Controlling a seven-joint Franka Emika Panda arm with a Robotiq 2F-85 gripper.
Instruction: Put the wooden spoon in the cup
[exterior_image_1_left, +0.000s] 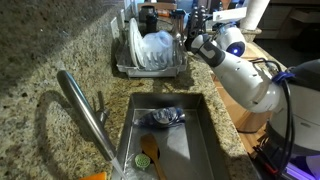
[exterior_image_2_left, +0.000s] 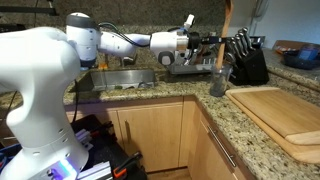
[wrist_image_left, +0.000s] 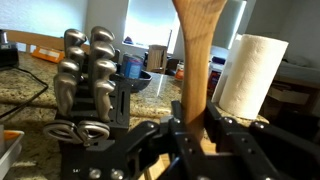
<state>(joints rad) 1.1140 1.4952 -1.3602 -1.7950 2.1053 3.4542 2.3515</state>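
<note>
Gripper: I count one gripper (wrist_image_left: 196, 140), clamped on the wooden spoon (wrist_image_left: 193, 60).
Spoon: one, upright between the jaws.
Cup: one cup (exterior_image_2_left: 217, 82) on the table (exterior_image_2_left: 160, 92), with the spoon's lower end in it.
Knife block: one (wrist_image_left: 90, 95), close beside the spoon.
Paper roll: one (wrist_image_left: 245, 75).
Sink (exterior_image_1_left: 205, 140): one spatula (exterior_image_1_left: 150, 155) lying inside.

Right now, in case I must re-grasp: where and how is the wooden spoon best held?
On the slim handle, where the hand clamps the wooden spoon now, fingers closing across the narrow shaft from both sides. It widens away from the hand, so the broad end likely gives a poorer pinch.
</note>
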